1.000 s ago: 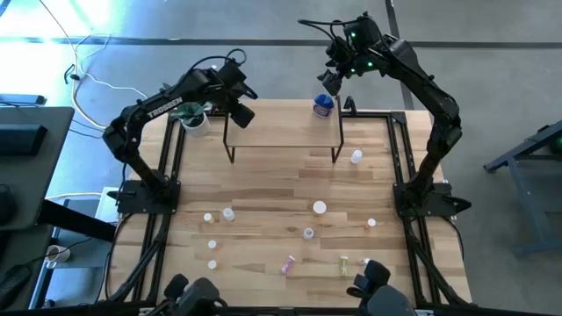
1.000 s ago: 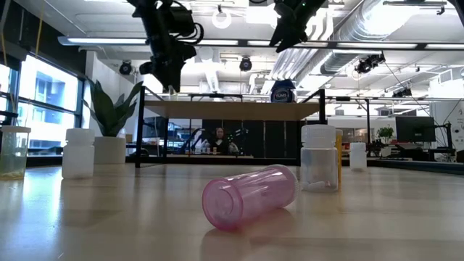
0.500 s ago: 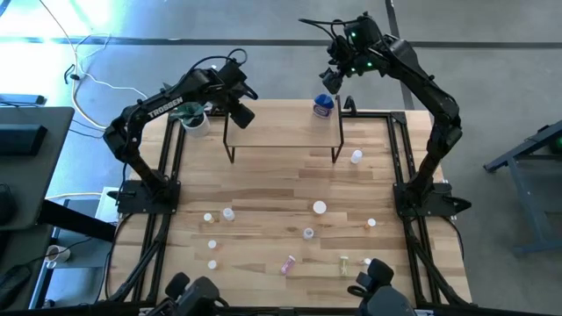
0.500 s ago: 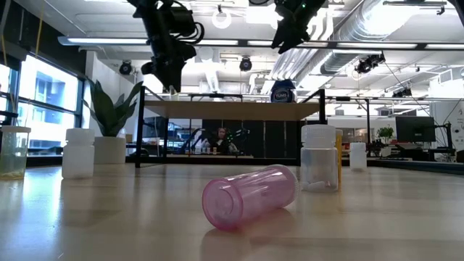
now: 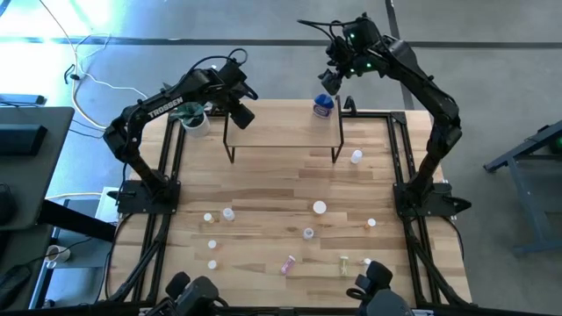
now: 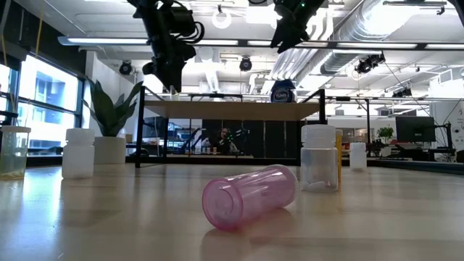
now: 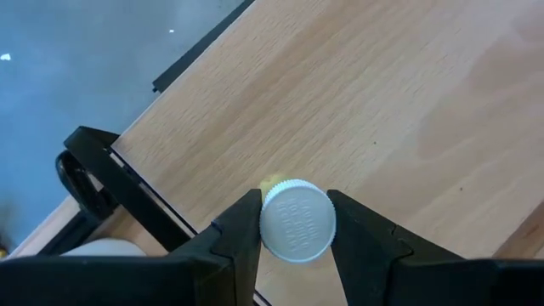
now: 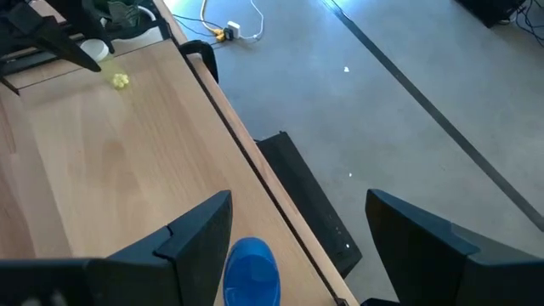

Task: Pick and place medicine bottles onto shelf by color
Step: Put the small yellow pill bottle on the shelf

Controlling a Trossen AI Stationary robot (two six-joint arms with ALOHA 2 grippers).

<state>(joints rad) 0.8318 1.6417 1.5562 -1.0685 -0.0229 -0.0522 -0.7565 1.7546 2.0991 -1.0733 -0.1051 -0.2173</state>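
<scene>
White lettering reading TROSSEN runs along the left arm [image 5: 164, 107]. The blue bottle [image 5: 323, 106] carries a pale label whose print is too small to read.

The left gripper [image 7: 293, 223] hangs above the left end of the shelf [image 5: 281, 132], and its two dark fingers [image 7: 241, 231] press on either side of a small white-capped bottle [image 7: 297, 219], holding it clear of the wooden board below. A bit of yellow shows just behind the cap.

The right gripper [image 8: 297, 225] hovers above the far right end of the shelf with its fingers spread wide and nothing between them. The blue bottle stands upright on the shelf's far right corner, below the right gripper and not touching it.

Other bottles are scattered over the near half of the table [image 5: 263, 184]. A pink bottle [image 6: 250, 194] lies on its side near the front edge. A white-capped clear bottle [image 6: 319, 157] stands just to its right. A white pot [image 5: 195, 120] with a green plant sits at the far left, beside the shelf.
</scene>
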